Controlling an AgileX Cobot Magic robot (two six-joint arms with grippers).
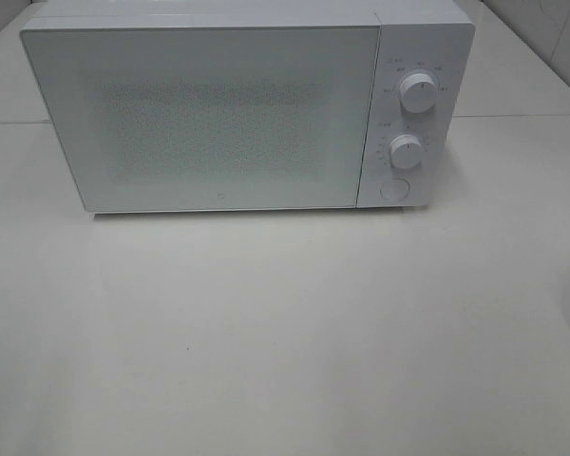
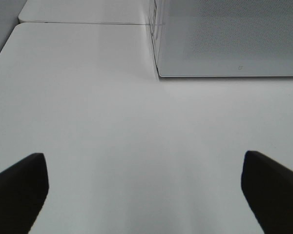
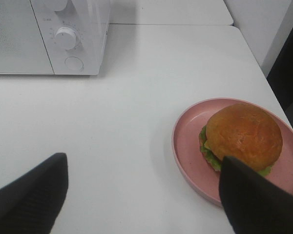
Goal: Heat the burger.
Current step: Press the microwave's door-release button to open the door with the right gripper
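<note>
The burger (image 3: 244, 134), with a tan-brown bun and green filling, sits on a round pink plate (image 3: 185, 141) on the white table, seen only in the right wrist view. My right gripper (image 3: 144, 163) is open just short of the plate, and one dark finger (image 3: 254, 200) covers the plate's near rim and the burger's near edge. Nothing is between its fingers. My left gripper (image 2: 144, 165) is open wide over bare table, facing the white microwave (image 2: 229, 44). The microwave (image 1: 218, 114) stands at the back with its door shut. Neither gripper shows in the high view.
The microwave's control panel has two knobs (image 1: 419, 92) (image 1: 406, 152) and a round button (image 1: 394, 188) on its right side. The table's right edge (image 3: 263, 73) runs close behind the plate. A table seam (image 2: 83, 22) lies left of the microwave.
</note>
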